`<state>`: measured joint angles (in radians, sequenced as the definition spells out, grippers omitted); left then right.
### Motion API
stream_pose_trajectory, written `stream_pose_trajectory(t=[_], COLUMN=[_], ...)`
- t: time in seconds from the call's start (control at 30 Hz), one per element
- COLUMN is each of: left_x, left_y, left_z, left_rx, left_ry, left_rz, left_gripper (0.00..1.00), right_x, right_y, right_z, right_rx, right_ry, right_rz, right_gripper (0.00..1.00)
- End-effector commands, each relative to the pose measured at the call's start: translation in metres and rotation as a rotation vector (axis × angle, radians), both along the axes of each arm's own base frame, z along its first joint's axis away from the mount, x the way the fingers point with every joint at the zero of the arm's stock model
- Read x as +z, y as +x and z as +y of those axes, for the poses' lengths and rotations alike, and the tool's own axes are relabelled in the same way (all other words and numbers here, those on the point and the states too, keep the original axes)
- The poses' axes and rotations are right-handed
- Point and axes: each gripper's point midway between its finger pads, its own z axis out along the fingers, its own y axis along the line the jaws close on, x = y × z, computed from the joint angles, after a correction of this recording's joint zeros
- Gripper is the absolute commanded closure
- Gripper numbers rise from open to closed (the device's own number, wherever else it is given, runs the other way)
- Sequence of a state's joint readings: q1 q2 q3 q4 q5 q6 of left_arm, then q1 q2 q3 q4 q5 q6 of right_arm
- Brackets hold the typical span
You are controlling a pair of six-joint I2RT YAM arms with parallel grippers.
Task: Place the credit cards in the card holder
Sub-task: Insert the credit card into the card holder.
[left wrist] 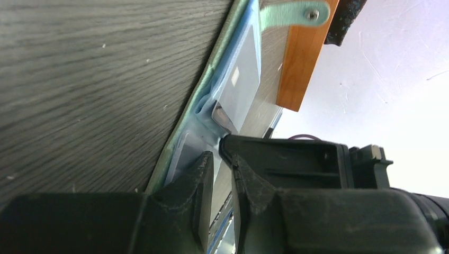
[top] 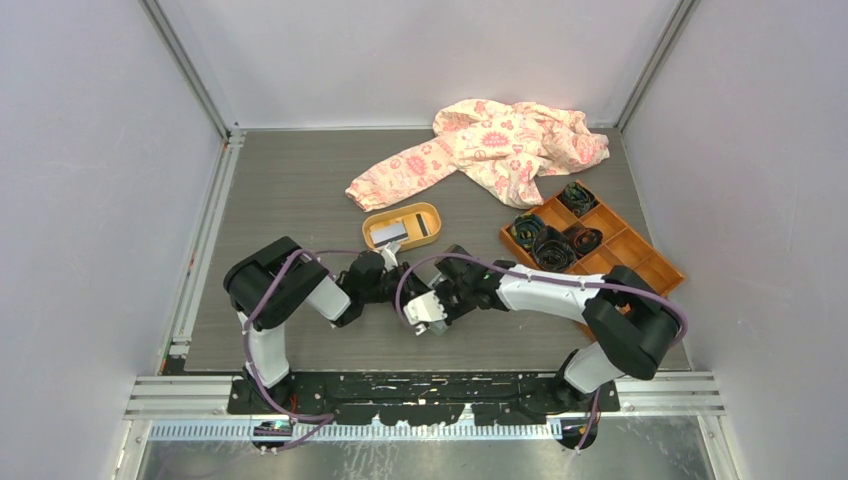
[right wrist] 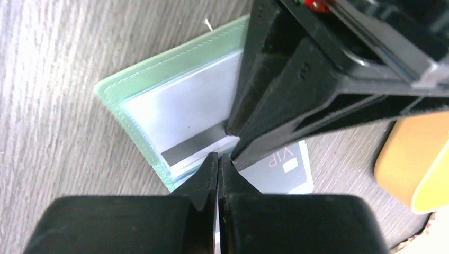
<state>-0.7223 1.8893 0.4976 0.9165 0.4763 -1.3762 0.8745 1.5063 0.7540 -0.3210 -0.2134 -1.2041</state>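
The pale green card holder [right wrist: 123, 87] lies open on the table. A white credit card [right wrist: 185, 114] with a dark stripe sits in its clear sleeve. A grey card marked VIP [right wrist: 283, 168] lies beside it, partly under my left gripper [right wrist: 233, 135]. My right gripper [right wrist: 218, 159] is shut at the sleeve's near edge, and the film bunches up to its tips [left wrist: 225, 142]. My left gripper [left wrist: 225, 159] stands narrowly open with the clear sleeve between its fingers, right at the holder's edge [left wrist: 180, 135]. From above, both grippers [top: 395, 272] [top: 432, 290] meet and hide the holder.
An orange oval tray [top: 432, 211] just behind the grippers holds more cards [top: 390, 235]. An orange compartmented box [top: 640, 262] with dark rolled items stands at the right. A pink patterned cloth [top: 490, 145] lies at the back.
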Motion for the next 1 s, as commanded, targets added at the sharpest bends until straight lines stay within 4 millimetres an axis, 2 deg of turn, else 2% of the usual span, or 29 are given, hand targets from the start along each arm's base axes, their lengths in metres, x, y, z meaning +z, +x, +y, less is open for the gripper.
stream_pose_trajectory(t=[0.0, 0.13, 0.23, 0.4, 0.57, 0.63, 0.73, 0.83, 0.93, 0.97], left_x=[-0.009, -0.008, -0.001, 0.027, 0.050, 0.060, 0.074, 0.088, 0.101, 0.104], left_y=[-0.005, -0.005, -0.005, -0.003, -0.005, -0.007, -0.006, -0.005, -0.004, -0.004], left_z=[0.001, 0.001, 0.001, 0.005, 0.019, 0.026, 0.041, 0.058, 0.073, 0.078], left_rx=[-0.027, -0.028, -0.028, -0.028, -0.032, -0.033, -0.020, 0.019, 0.080, 0.099], left_ry=[0.024, 0.022, 0.015, 0.026, 0.102, 0.131, 0.181, 0.215, 0.218, 0.213], left_rz=[0.005, 0.002, -0.012, -0.090, -0.182, -0.237, -0.350, -0.460, -0.556, -0.583], left_gripper=[0.79, 0.78, 0.78, 0.77, 0.77, 0.77, 0.77, 0.78, 0.76, 0.71], right_x=[0.028, 0.034, 0.047, 0.075, 0.098, 0.104, 0.105, 0.096, 0.081, 0.077], right_y=[0.022, 0.026, 0.020, 0.014, 0.023, 0.026, 0.029, 0.033, 0.040, 0.043], right_z=[0.001, 0.001, 0.003, 0.002, 0.000, -0.001, -0.002, -0.004, -0.006, -0.007], right_rx=[-0.028, -0.063, -0.087, -0.169, -0.346, -0.426, -0.546, -0.658, -0.767, -0.797], right_ry=[0.040, 0.068, 0.133, 0.284, 0.417, 0.449, 0.462, 0.415, 0.348, 0.330], right_rz=[-0.079, -0.060, 0.012, 0.210, 0.401, 0.511, 0.701, 0.857, 0.921, 0.929], right_gripper=[0.98, 0.97, 0.96, 0.83, 0.71, 0.70, 0.68, 0.68, 0.66, 0.66])
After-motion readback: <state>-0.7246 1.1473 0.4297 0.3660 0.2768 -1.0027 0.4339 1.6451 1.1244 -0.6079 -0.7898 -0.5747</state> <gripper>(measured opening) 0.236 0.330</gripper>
